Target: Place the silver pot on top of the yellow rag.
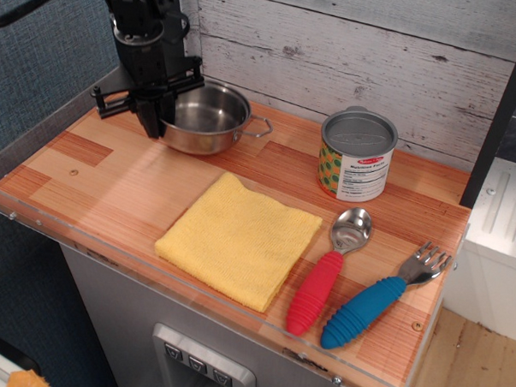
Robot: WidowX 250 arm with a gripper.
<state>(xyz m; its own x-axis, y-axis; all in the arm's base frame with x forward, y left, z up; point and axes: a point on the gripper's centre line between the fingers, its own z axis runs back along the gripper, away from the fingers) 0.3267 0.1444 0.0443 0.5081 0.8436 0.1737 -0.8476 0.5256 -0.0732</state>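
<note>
The silver pot [208, 116] is at the back left, tilted slightly and raised a little off the wooden counter, with its shadow on the wood below. My gripper [156, 125] is shut on the pot's left rim, one finger inside and one outside. The pot's right wire handle shows; the left one is hidden behind the gripper. The yellow rag [239, 238] lies flat near the counter's front middle, well below and to the right of the pot, with nothing on it.
A labelled tin can with a grey lid [356, 155] stands at the back right. A red-handled spoon [327, 269] and a blue-handled fork [373, 301] lie right of the rag. A clear plastic rim [34, 222] edges the counter; a plank wall stands behind.
</note>
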